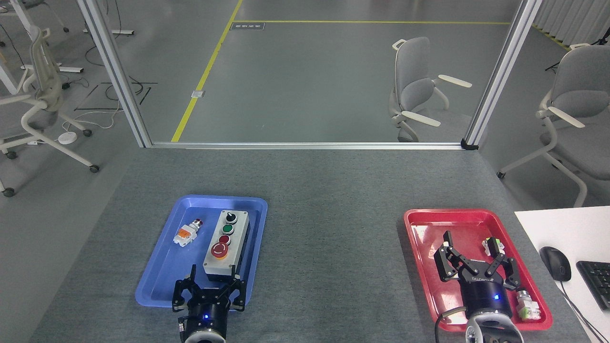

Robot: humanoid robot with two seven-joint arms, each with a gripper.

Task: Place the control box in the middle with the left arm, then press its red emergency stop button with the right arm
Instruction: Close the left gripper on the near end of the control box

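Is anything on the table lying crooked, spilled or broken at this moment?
Nothing stands out. The control box lies flat in the blue tray, roughly parallel to its long side, beside a small orange push-button part. Nothing looks spilled or damaged.

Control box (pixel 226 243) seen in blue tray (pixel 157 281); left gripper (pixel 209 287) spread wide just below box, right gripper (pixel 474 259) spread far right of it.
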